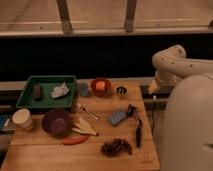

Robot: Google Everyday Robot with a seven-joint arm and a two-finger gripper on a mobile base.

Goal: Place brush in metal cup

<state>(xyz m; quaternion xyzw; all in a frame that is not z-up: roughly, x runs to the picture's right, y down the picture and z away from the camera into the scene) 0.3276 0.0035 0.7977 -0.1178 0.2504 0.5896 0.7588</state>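
The brush (pixel 137 127) has a slim black handle and a wider dark head. It lies lengthwise near the right edge of the wooden table (pixel 60 157), head towards the back, beside a blue sponge (pixel 118 118). The small shiny metal cup (pixel 121 91) stands upright at the back of the table, right of an orange bowl (pixel 100 86). My white arm (pixel 172 62) bends down at the right. My gripper (pixel 151 90) hangs just off the table's back right corner, to the right of the metal cup and well behind the brush. It holds nothing that I can see.
A green tray (pixel 30 80) with a few items sits at back left, with a blue-grey cup (pixel 83 89) beside it. A silver spoon (pixel 89 112), purple bowl (pixel 56 121), white paper cup (pixel 21 119), banana (pixel 82 127), red pepper (pixel 75 141) and grapes (pixel 116 146) lie around. My white body (pixel 187 130) fills the right.
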